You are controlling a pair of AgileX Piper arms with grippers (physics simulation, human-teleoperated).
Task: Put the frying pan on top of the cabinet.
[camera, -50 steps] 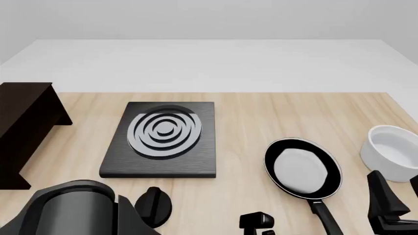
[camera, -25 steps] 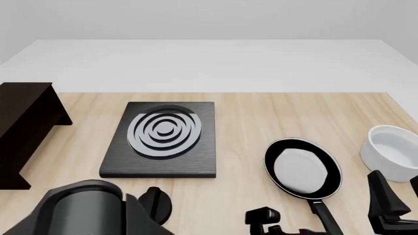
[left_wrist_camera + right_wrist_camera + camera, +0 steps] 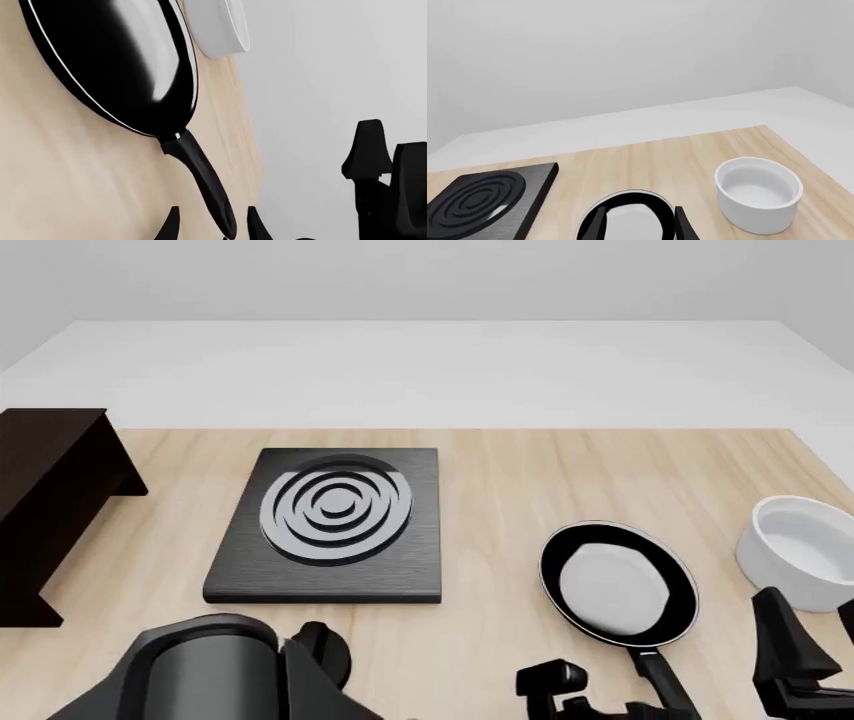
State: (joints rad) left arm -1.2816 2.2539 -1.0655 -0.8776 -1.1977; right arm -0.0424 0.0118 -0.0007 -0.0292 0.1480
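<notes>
Wooden table (image 3: 534,480) lies bare between stove plate (image 3: 334,525) and pan (image 3: 618,582); pan sits near the right front edge — left gripper (image 3: 212,227) spread around its handle tip, not clamped; right gripper (image 3: 635,225) open; cabinet (image 3: 47,500) far left.

You are facing the light wooden table (image 3: 534,490). The dark brown box-shaped cabinet (image 3: 47,500) is standing at its far left edge. The flat black stove plate with grey rings (image 3: 334,525) is lying right of it, well apart. The round black frying pan (image 3: 618,585) is sitting nearer and farther right, its handle pointing toward you. The white bowl (image 3: 801,550) is resting just right of the pan.
</notes>
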